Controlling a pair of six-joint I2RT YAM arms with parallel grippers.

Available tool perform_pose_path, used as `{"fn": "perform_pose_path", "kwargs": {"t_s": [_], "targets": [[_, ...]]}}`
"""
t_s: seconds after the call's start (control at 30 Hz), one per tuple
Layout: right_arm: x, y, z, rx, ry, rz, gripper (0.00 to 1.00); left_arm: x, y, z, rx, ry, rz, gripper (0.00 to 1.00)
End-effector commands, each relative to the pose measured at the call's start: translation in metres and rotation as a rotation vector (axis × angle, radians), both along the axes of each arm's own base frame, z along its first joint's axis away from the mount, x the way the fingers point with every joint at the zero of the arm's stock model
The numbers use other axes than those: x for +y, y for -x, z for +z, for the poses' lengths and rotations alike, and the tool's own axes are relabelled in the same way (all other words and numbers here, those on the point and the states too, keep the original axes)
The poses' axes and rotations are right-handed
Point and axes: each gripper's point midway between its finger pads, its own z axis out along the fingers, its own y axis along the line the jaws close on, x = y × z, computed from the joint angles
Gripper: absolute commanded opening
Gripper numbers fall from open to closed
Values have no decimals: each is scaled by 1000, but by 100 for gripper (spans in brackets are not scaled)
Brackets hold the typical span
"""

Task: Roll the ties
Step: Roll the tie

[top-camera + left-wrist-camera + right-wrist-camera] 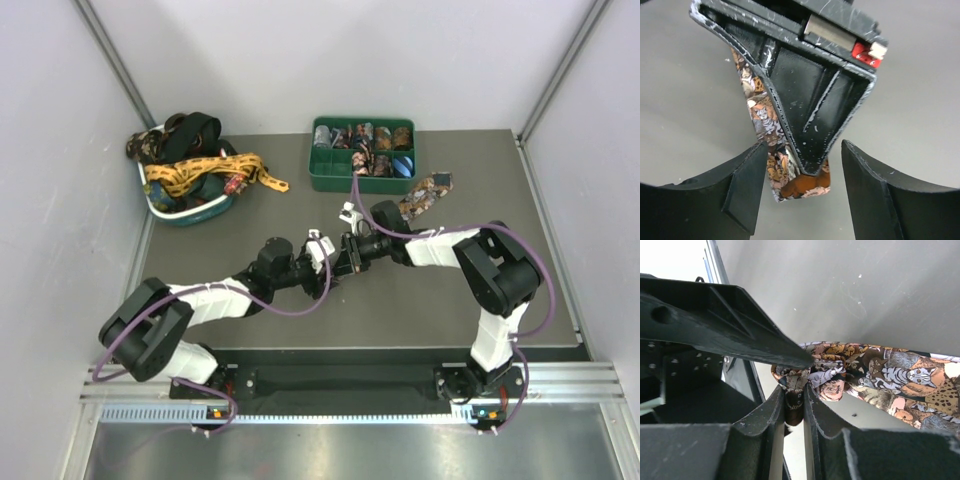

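A brown cat-patterned tie (890,372) hangs across the right wrist view. My right gripper (795,390) is shut on its folded end. In the left wrist view the tie's end (800,187) shows under the right gripper's black finger (810,100). My left gripper (802,145) stands open around that finger and the tie's end, its pads apart from the cloth. From above, both grippers meet mid-table, left gripper (325,255) against right gripper (350,250). The tie's other end (428,192) lies behind them, toward the green tray.
A green tray (325,182) at the back middle holds several rolled ties (365,137). A white and teal basket (190,215) at the back left is heaped with loose ties (200,170); a yellow one (262,175) trails onto the table. White walls close in both sides.
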Motion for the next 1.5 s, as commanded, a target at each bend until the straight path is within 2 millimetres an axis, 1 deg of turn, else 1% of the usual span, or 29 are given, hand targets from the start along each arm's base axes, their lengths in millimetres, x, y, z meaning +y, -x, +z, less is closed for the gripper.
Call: {"fn": "perform_pose_path", "kwargs": {"t_s": [0.0,0.07,0.23,0.27,0.33,0.37,0.43,0.5,0.6,0.67,0.7,0.73,0.77,0.8,0.87,0.9,0.97,1.13,1.17,1.23,1.27,1.37,1.43,1.47], "targets": [[10,-12,23,-67,-67,10,15,-3,-10,2,-58,-47,2,65],[11,-12,24,-65,-64,5,15,-5,-10,1,-60,-50,0,64],[16,-9,27,-61,-70,9,15,-4,-11,-10,-56,-86,17,61],[17,-9,26,-60,-71,12,15,-4,-11,-10,-56,-89,18,58],[18,-9,26,-62,-68,8,15,-3,-13,-14,-48,-105,33,55],[18,-10,26,-63,-68,7,14,-3,-12,-17,-41,-111,33,51],[18,-11,26,-60,-64,4,14,-1,-11,-19,-35,-128,41,48],[19,-11,26,-64,-62,4,14,1,-9,-24,-22,-148,44,43],[18,-12,26,-66,-59,4,14,3,-10,-27,-7,-167,64,38],[18,-14,25,-69,-50,-1,13,6,-8,-36,19,-201,74,35],[17,-14,24,-68,-42,-2,13,5,-8,-35,23,-209,75,33],[17,-18,23,-84,-33,-4,13,7,-7,-39,39,-227,83,32],[16,-19,21,-86,-23,-7,13,7,-5,-41,56,-231,86,32],[15,-20,17,-91,-7,-6,13,6,-6,-40,60,-228,89,32],[13,-24,12,-92,13,-14,12,7,-3,-44,88,-241,97,32],[11,-25,8,-96,26,-14,12,5,-3,-42,93,-238,96,32],[8,-30,2,-93,41,-26,11,4,-2,-44,129,-253,107,33],[-1,-35,-18,-78,83,-38,11,0,0,-49,173,-303,115,35],[-2,-37,-20,-79,86,-42,11,-3,-1,-46,179,-299,115,36],[-4,-39,-28,-74,100,-44,11,-1,2,-55,219,-333,117,36],[-4,-40,-30,-73,102,-45,11,-5,-1,-51,223,-330,121,36],[-6,-45,-36,-75,116,-49,11,-8,-6,-55,256,-355,132,36],[-10,-49,-43,-71,132,-65,13,-2,0,-65,304,-403,137,36],[-11,-50,-45,-69,137,-69,14,-5,-2,-63,306,-404,138,36]]}}
